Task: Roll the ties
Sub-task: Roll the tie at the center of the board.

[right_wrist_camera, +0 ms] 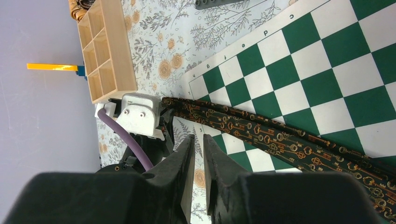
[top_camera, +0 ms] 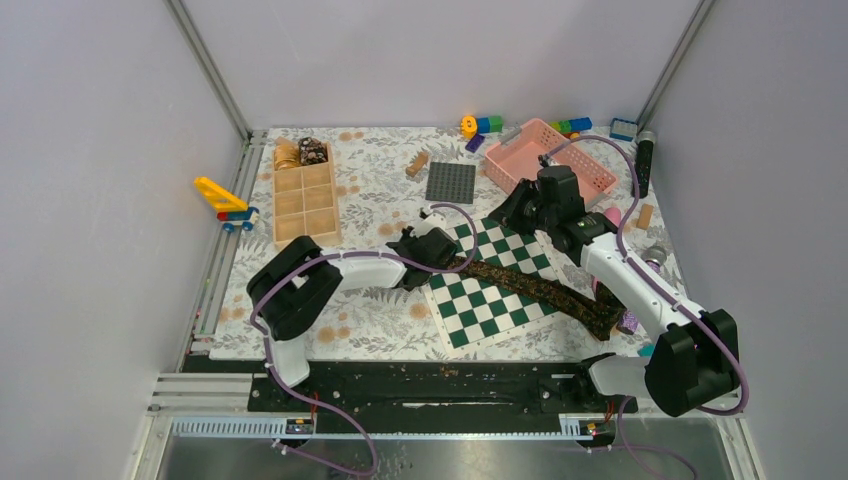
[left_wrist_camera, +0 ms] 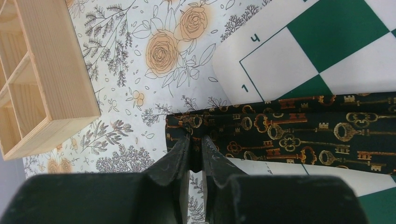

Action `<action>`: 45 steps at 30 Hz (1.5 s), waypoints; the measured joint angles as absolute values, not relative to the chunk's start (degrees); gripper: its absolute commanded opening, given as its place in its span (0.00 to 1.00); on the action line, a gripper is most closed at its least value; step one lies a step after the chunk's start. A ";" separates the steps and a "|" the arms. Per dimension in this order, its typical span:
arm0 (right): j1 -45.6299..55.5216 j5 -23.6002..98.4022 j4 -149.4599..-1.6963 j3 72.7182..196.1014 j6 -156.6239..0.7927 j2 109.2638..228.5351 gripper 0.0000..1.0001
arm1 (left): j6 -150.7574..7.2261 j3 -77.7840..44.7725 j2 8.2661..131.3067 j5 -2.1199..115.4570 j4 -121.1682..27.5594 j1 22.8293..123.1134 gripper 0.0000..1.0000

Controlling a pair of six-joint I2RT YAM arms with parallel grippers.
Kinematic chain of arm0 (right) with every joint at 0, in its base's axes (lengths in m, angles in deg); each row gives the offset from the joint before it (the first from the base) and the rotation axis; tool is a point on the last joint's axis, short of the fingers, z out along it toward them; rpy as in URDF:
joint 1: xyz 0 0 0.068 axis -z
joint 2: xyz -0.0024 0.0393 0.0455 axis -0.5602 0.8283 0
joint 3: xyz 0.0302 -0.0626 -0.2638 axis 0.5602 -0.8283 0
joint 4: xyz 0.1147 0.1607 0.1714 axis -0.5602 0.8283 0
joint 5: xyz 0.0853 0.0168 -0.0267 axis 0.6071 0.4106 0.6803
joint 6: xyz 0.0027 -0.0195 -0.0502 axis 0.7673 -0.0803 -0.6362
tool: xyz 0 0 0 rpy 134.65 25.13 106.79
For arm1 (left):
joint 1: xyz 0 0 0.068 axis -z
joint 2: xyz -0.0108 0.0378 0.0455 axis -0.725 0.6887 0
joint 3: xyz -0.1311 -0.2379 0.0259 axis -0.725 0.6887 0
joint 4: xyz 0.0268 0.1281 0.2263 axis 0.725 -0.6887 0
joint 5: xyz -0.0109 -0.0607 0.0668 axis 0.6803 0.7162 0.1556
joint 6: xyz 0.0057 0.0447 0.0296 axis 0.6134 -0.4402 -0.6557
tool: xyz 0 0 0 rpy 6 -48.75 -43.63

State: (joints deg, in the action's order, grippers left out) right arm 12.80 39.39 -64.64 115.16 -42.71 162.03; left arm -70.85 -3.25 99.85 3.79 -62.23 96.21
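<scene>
A dark brown-black tie with a gold key pattern lies flat, diagonally across the green-and-white chessboard. My left gripper is shut on the tie's narrow left end, which lies just off the board's corner; in the left wrist view the gripper pinches the tie at its edge. My right gripper hovers above the board's far side, shut and empty; its wrist view shows the gripper well above the tie. A golden coil and a dark speckled coil sit in the wooden organizer's far compartments.
The wooden organizer stands at the left, with a yellow toy beyond it. A grey baseplate, a pink basket, coloured blocks and a black cylinder lie at the back and right.
</scene>
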 measured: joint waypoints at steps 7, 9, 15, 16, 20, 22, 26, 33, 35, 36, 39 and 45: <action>12.86 39.39 -64.64 115.13 -42.71 162.03 0.20 | -70.48 -4.00 100.44 4.40 -62.91 96.25 0.17; 12.86 39.39 -64.67 115.13 -42.71 162.03 0.20 | -70.24 -4.34 100.75 4.79 -63.19 96.25 0.18; 12.86 39.39 -64.64 115.09 -42.71 162.03 0.19 | -69.85 -4.78 100.77 6.47 -63.59 96.25 0.22; 12.86 39.39 -64.64 115.09 -42.71 162.03 0.20 | -69.83 -4.85 100.77 6.78 -63.72 96.25 0.22; 12.86 39.39 -64.67 115.00 -42.71 162.03 0.20 | -69.78 -5.50 101.07 8.00 -64.20 96.25 0.24; 12.86 39.41 -64.64 114.94 -42.71 162.03 0.20 | -69.76 -5.74 101.23 8.49 -64.39 96.25 0.26; 12.88 39.41 -64.64 114.72 -42.71 162.03 0.20 | -69.46 -6.33 101.51 9.12 -64.85 96.25 0.28; 12.86 39.41 -64.64 114.72 -42.69 162.03 0.20 | -69.32 -6.64 101.51 9.75 -65.31 96.25 0.30; 12.86 39.41 -64.64 114.72 -42.69 162.03 0.20 | -69.32 -6.79 101.51 9.95 -65.49 96.25 0.31; 12.86 39.41 -64.64 114.72 -42.69 162.03 0.20 | -69.30 -6.90 101.51 10.10 -65.57 96.25 0.32; 12.88 39.43 -64.64 114.72 -42.69 162.03 0.20 | -69.11 -6.99 101.51 10.43 -65.62 96.25 0.32; 12.88 39.43 -64.64 114.72 -42.69 162.03 0.20 | -68.52 -6.99 101.53 10.96 -65.62 95.92 0.32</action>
State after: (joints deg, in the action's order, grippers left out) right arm 12.88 39.43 -64.64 114.72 -42.69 162.03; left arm -68.52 -6.99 101.53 10.96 -65.62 95.92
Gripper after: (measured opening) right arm 0.198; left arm 0.316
